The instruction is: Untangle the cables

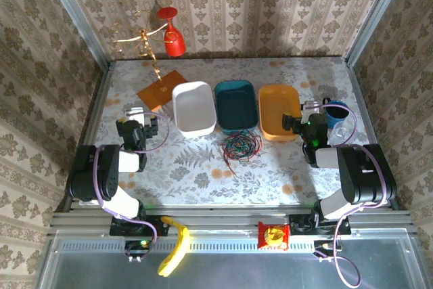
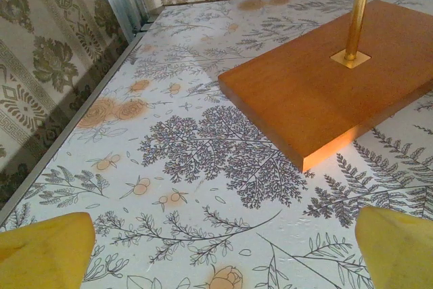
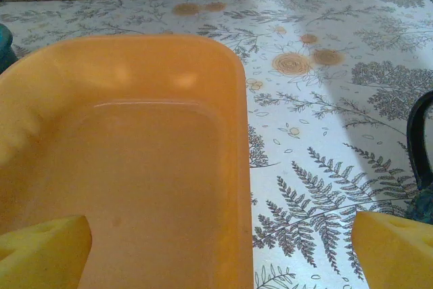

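Top external: cables (image 1: pixel 241 145) lay tangled in heap just before teal bin (image 1: pixel 236 106); left gripper (image 1: pixel 142 114) and right gripper (image 1: pixel 302 114) both spread wide, empty.

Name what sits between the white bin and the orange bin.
A teal bin sits between the white bin and orange bin, seen in the top external view.

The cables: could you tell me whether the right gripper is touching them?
Apart. The top view shows part of the orange bin between the right gripper and the cables.
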Robot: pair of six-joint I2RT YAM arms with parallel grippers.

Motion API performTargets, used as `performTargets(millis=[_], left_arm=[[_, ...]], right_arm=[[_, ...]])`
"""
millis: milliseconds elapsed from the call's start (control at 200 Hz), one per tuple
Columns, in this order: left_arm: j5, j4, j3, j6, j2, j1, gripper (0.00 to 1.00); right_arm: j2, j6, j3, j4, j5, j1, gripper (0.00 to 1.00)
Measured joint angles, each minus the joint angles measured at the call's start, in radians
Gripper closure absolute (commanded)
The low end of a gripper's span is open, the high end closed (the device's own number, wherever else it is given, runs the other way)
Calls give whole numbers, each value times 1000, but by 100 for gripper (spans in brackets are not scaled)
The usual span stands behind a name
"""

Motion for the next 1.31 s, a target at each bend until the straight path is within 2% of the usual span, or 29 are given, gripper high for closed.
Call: performTargets(millis=[365, 1305], left_arm=[[-29, 13, 0, 15, 0, -30, 0], [-23, 18, 0, 18, 0, -20, 0]], right_arm=[[0, 0, 0, 0, -11, 0, 0], [0, 0, 0, 0, -15, 0, 0]])
